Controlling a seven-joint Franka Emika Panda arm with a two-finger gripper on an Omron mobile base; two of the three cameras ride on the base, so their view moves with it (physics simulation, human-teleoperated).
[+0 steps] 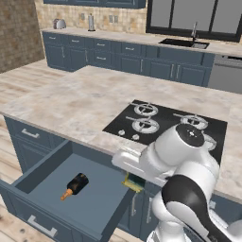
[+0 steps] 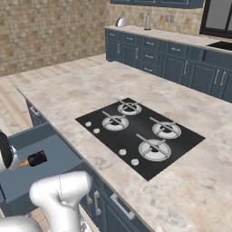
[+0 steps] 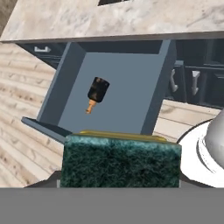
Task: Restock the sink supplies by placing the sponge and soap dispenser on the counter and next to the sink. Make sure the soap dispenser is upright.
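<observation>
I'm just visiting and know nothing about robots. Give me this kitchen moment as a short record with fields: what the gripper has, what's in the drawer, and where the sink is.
gripper: closed on the sponge, green scrub side facing the hand camera
sponge position: held just outside the open drawer, by its right edge
soap dispenser: lying on its side on the drawer floor, not upright
near worktop: marbled, with a black gas hob
sink: in the far counter under the window
task status: neither item beside the sink yet

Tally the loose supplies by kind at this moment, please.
sponge: 1, right at the end effector
soap dispenser: 1, lying on its side in the open drawer
Total: 2
</observation>
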